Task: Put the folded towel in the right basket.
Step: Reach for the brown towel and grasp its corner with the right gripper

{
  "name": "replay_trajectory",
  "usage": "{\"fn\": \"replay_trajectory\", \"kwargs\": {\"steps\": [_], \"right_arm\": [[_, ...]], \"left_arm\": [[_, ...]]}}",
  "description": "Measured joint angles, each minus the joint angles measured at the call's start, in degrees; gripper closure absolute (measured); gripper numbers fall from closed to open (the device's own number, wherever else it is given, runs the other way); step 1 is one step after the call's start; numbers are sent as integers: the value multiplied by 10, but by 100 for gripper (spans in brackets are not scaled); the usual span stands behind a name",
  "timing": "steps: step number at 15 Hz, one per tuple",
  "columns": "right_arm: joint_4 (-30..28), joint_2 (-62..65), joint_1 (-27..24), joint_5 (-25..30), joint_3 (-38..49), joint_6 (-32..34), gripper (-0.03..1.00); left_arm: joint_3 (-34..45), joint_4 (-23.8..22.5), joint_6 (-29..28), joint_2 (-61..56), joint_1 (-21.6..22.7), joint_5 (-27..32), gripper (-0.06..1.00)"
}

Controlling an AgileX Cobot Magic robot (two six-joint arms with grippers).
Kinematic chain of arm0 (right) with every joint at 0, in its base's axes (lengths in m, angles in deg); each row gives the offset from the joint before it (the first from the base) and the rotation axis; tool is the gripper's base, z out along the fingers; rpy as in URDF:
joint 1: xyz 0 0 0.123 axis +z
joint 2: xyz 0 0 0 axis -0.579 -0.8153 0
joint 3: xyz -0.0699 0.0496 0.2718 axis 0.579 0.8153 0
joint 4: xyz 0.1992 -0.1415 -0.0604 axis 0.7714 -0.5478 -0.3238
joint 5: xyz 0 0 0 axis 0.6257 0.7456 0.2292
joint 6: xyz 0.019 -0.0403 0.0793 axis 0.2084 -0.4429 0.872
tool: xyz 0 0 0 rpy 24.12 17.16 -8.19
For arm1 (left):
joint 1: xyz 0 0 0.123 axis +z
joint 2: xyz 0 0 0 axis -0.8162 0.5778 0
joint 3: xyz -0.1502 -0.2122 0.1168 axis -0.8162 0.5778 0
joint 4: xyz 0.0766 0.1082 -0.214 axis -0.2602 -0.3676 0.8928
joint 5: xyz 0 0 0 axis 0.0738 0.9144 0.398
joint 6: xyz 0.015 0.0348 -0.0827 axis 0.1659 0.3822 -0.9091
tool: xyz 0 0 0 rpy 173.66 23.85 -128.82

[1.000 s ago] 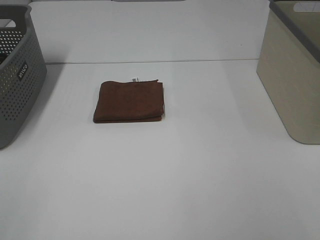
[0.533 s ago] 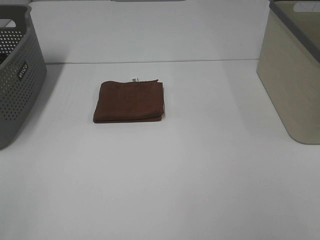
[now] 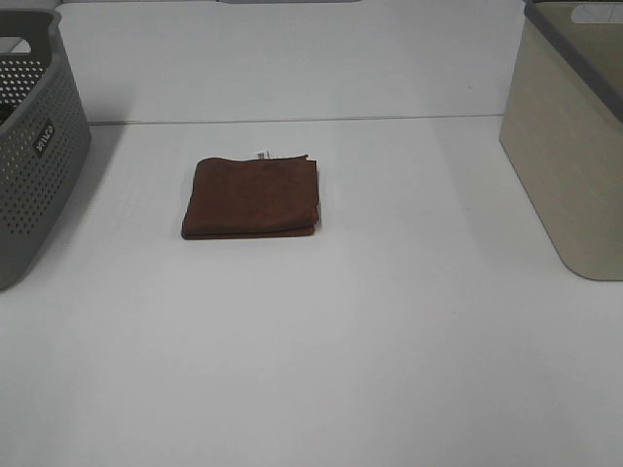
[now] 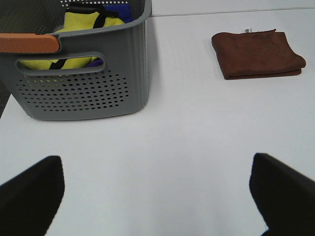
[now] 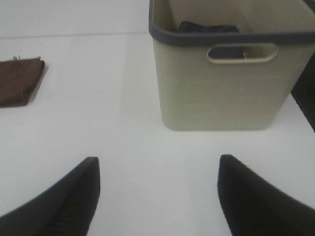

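Note:
A folded brown towel lies flat on the white table, left of centre; it also shows in the left wrist view and at the edge of the right wrist view. The right basket is beige with a grey rim and stands at the table's right edge; in the right wrist view dark cloth lies inside it. My left gripper is open and empty, well short of the towel. My right gripper is open and empty, in front of the beige basket. Neither arm shows in the exterior view.
A grey perforated basket stands at the table's left edge; the left wrist view shows yellow and blue cloth inside it and an orange strip on its rim. The white table stretches between the baskets.

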Motion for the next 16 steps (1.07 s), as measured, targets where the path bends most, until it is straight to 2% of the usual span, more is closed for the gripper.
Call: {"fn": "replay_trajectory", "kwargs": {"steps": [5, 7, 9, 12, 16], "right_arm": [[5, -244, 0, -149, -124, 0, 32], [6, -371, 0, -164, -202, -1, 32], [15, -450, 0, -167, -260, -10, 32], [64, -621, 0, -154, -376, -66, 32], [167, -820, 0, -53, -542, -132, 32]], "left_arm": [[0, 0, 0, 0, 0, 0, -3], [0, 0, 0, 0, 0, 0, -3], [0, 0, 0, 0, 0, 0, -3], [0, 0, 0, 0, 0, 0, -3], [0, 0, 0, 0, 0, 0, -3]]}}
